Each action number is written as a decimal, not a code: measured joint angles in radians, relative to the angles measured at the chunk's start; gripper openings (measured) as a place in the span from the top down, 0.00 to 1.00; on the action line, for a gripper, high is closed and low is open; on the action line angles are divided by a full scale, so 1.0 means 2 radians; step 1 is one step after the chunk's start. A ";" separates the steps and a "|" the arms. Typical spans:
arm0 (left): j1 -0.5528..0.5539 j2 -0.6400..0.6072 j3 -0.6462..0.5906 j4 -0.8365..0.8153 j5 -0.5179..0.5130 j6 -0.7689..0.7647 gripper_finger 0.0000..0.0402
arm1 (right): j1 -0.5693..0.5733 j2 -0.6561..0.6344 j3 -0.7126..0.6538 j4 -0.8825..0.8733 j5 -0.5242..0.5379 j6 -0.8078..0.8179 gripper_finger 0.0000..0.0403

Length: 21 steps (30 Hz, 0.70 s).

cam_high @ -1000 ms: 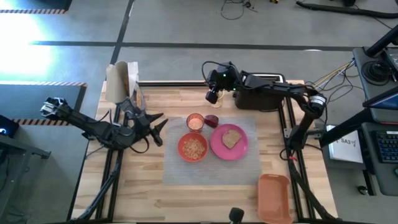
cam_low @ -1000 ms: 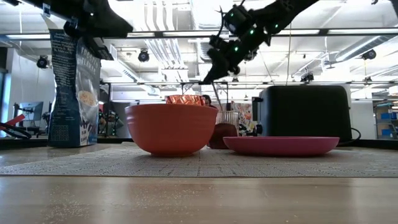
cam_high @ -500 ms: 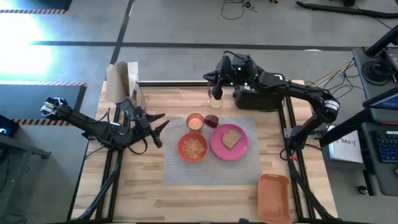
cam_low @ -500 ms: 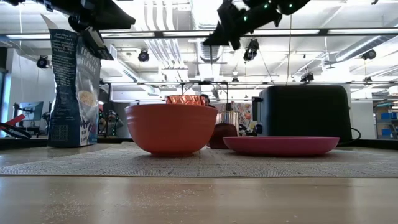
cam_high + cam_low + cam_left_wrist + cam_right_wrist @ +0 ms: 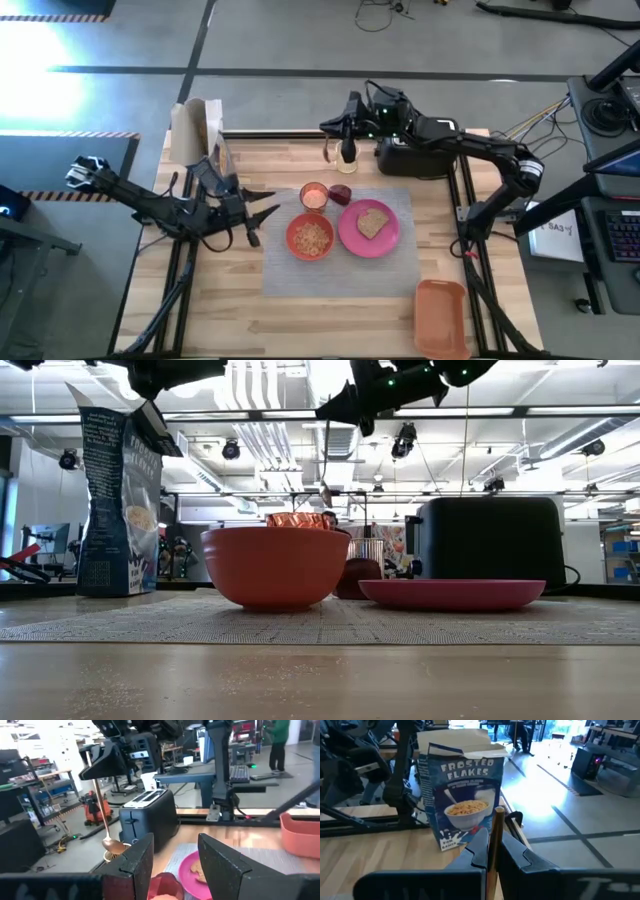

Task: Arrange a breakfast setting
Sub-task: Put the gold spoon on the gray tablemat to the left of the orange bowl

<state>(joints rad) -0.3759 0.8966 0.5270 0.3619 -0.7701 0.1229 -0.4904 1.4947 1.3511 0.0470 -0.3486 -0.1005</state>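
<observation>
The right tool (image 5: 347, 128) hangs above the table's (image 5: 330, 300) far edge, just left of the toaster (image 5: 415, 157), its fingers (image 5: 479, 851) clamped together on the handle of the spoon (image 5: 494, 840). In the left wrist view the spoon (image 5: 106, 822) hangs down from that tool, bowl end lowest, over a small container at the table's far side. In the low view it is held high, above and behind the bowl (image 5: 275, 567).

The left tool (image 5: 256, 215) sits over the left part of the table, near the bowl's (image 5: 311, 238) left side, its fingers (image 5: 135, 862) standing apart with nothing between them.

On the grey mat (image 5: 340, 275) the bowl holds cereal. The plate (image 5: 368, 230) lies just right of it, nearly touching, with the toast (image 5: 373, 221) on it. The cup (image 5: 314, 196) stands just behind the bowl, and the fruit (image 5: 341, 193) lies beside the cup, at the plate's far rim.

A cereal box (image 5: 458, 795) stands at the far left corner. A tray (image 5: 441, 317) sits at the near right edge, well apart from the setting.
</observation>
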 joint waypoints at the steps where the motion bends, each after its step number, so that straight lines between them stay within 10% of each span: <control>1: 0.000 0.002 0.000 0.003 -0.001 0.000 0.65 | 0.002 0.002 0.000 0.002 -0.001 0.000 0.98; 21: 0.009 0.051 0.000 0.105 -0.002 0.090 0.65 | 0.038 0.014 0.000 0.061 -0.093 0.015 0.98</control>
<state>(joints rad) -0.3585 0.9984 0.5270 0.5724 -0.7741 0.3031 -0.4140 1.5223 1.3514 0.1699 -0.5350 -0.0706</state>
